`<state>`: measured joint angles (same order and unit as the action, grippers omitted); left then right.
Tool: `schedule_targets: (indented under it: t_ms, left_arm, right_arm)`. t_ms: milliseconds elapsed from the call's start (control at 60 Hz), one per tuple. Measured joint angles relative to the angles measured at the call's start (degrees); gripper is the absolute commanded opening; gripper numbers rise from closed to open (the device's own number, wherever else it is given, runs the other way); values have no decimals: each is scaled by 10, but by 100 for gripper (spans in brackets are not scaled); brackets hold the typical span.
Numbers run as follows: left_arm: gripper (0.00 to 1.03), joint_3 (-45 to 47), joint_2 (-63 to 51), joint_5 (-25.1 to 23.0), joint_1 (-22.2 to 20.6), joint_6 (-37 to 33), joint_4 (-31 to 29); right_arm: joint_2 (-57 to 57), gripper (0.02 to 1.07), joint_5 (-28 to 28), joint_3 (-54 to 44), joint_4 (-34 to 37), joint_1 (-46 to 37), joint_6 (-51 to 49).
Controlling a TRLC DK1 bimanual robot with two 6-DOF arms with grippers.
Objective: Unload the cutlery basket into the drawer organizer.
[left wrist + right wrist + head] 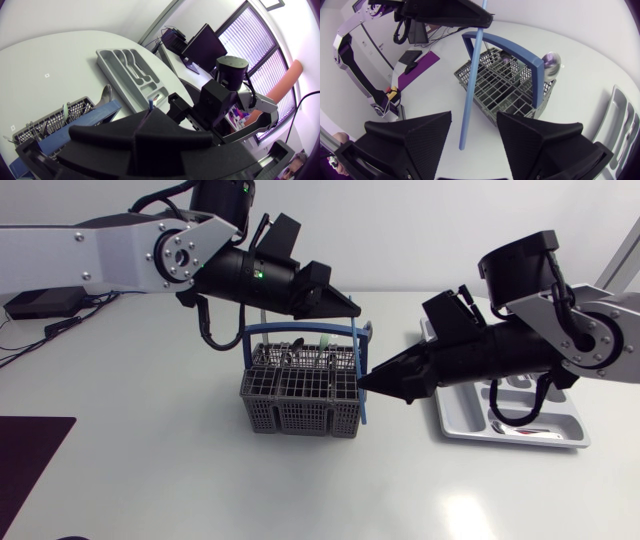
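With my left fingers (pixel 345 308) clenched on the top of the slim light-blue stick (pixel 470 90), which hangs beside the grey mesh cutlery basket (pixel 295 395) mid-table, my released right fingers (pixel 376 380) should straddle its lower end squarely before closing.

White table (pixel 180 480), smooth, with a soft patch of light glare some way from the right gripper (pixel 362 383). Dark purple mat (pixel 30 455) at the table edge, well apart from the left gripper (pixel 354 311).

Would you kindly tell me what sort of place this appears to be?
Probably a robotics lab bench, not a kitchen: a left arm, holding a blue stick, and right arm by a basket and organizer on a white table.
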<state>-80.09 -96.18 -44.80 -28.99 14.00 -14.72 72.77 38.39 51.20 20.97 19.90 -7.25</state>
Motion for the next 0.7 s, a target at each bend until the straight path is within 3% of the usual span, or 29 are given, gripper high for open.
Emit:
schedule_targets:
  t_ms: [283,700]
  left_arm:
    - [13,0,-2,0,0,2,0]
    - [13,0,-3,0,0,7,0]
  right_arm:
    - [16,46,-1,6,-6,18,0]
    - [18,15,-8,6,-6,29,0]
